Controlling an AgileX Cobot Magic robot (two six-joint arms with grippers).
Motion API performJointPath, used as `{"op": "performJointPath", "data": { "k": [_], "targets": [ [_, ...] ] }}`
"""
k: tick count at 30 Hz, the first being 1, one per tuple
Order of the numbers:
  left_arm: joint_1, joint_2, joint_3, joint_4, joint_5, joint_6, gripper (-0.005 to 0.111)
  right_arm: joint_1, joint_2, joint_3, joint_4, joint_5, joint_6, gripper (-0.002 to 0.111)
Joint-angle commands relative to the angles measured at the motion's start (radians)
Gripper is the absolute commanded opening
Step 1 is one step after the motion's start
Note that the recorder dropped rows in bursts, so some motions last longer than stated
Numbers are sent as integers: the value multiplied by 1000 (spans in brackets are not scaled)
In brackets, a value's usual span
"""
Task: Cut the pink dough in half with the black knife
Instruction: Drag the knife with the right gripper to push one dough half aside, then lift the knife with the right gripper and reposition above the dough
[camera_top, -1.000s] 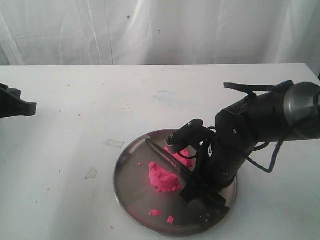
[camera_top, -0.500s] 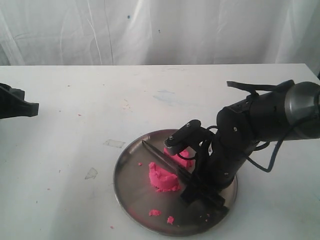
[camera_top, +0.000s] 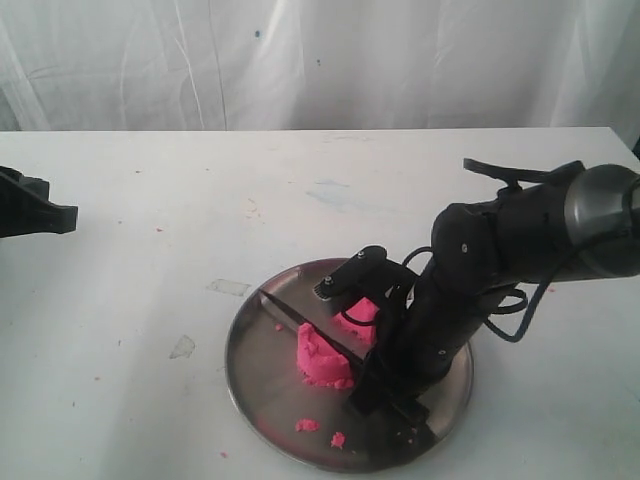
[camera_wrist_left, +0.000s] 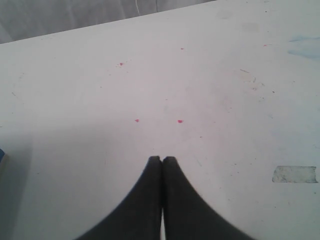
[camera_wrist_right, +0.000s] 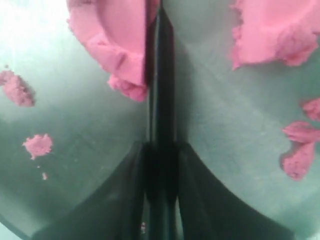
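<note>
The pink dough lies in two chunks on the round steel plate (camera_top: 262, 372): a near chunk (camera_top: 320, 358) and a far chunk (camera_top: 364, 311). The black knife (camera_top: 300, 318) runs between them, its blade resting against the near chunk and its tip over the plate's left part. My right gripper (camera_top: 368, 378) is shut on the knife's handle. In the right wrist view the knife (camera_wrist_right: 159, 95) passes beside one chunk (camera_wrist_right: 114, 40); the other chunk (camera_wrist_right: 272, 30) lies apart, and the right gripper (camera_wrist_right: 160, 149) clamps the handle. My left gripper (camera_wrist_left: 161, 159) is shut and empty over bare table, and shows as the left gripper (camera_top: 38, 212) at the exterior view's left edge.
Small pink crumbs (camera_top: 309, 425) lie at the plate's near rim, and more crumbs (camera_wrist_right: 38, 145) show in the right wrist view. Two scraps of clear tape (camera_top: 228, 287) sit on the white table left of the plate. A white curtain hangs behind.
My right gripper has slid the knife leftward across the plate; the blade tip has moved toward the left rim and the blade now presses along the near chunk. The left arm is still.
</note>
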Motion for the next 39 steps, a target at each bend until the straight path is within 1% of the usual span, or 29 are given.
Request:
{"op": "performJointPath", "data": {
  "k": [1, 16, 18, 23, 28, 30, 33, 37, 39],
  "targets": [
    [3, -9, 5, 7, 2, 3, 0, 0, 6, -14, 68, 38, -74, 0],
    [3, -9, 5, 7, 4, 3, 0, 0, 6, -36, 90, 71, -119, 0],
    [3, -9, 5, 7, 4, 3, 0, 0, 1, -49, 90, 71, -107, 0],
    [3, -9, 5, 7, 4, 3, 0, 0, -48, -58, 90, 34, -2, 0],
    [3, -9, 5, 7, 4, 7, 0, 0, -115, -58, 77, -5, 19, 0],
    [3, -9, 5, 7, 6, 7, 0, 0, -143, -58, 35, -27, 49, 0],
    [3, -9, 5, 7, 6, 7, 0, -2, -166, -58, -116, -48, 189, 0],
    [3, -9, 5, 7, 6, 7, 0, -2, -163, -56, -423, -14, 481, 0],
    [3, -9, 5, 7, 6, 7, 0, -2, -153, -54, -558, 25, 587, 0]
  ]
}}
